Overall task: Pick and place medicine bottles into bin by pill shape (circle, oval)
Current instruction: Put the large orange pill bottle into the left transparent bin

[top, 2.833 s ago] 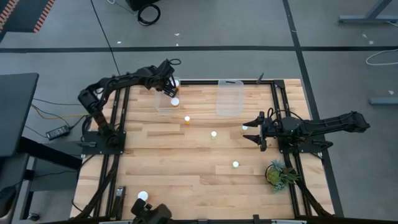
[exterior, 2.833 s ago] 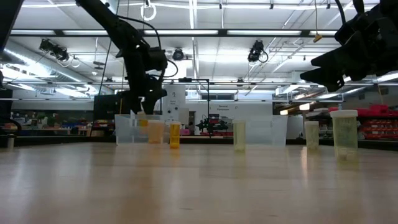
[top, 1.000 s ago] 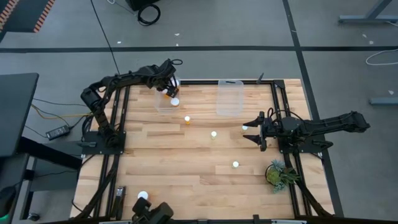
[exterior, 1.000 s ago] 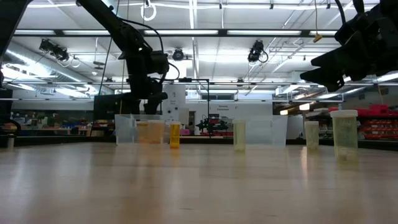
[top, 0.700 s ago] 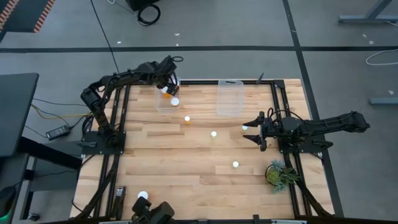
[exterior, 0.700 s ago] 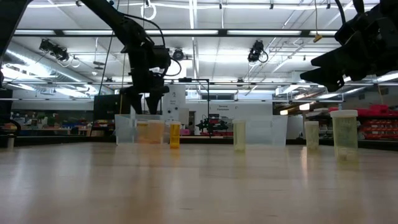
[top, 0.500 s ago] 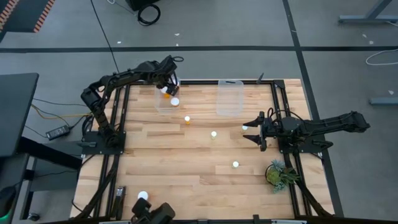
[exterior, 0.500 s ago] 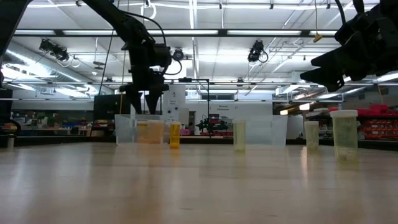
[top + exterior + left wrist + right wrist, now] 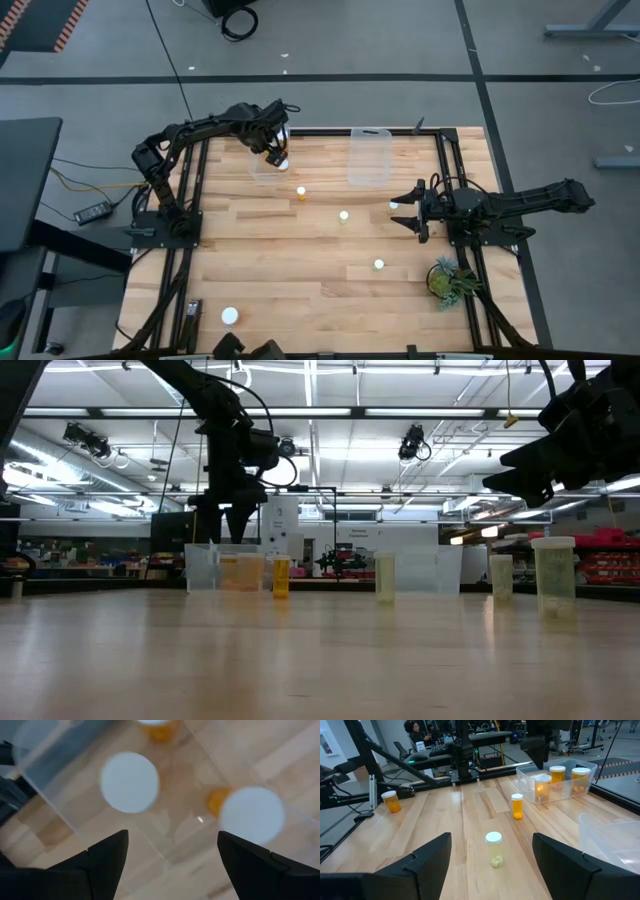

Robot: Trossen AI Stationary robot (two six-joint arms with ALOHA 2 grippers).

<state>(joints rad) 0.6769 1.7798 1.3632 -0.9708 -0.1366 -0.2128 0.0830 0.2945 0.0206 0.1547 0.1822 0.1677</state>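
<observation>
Left arm: reaches to upper left of the high view; left gripper (image 9: 276,143) hovers over the left clear bin (image 9: 262,171), fingers spread, empty.
Right arm: waits at right-centre; right gripper (image 9: 412,208) spread, empty.
Right clear bin (image 9: 368,158): upper centre.
Medicine bottles: three in the left bin (image 9: 556,774); loose ones mid-table, e.g. amber bottle (image 9: 301,192), pale bottle (image 9: 343,216). Judged light, rigid, smooth plastic; likely tippy. Grip across the body beneath the white cap.

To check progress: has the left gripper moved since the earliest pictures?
Yes. The left gripper was low at the left clear bin; in the low view it now hangs higher above that bin, open and empty.
</observation>
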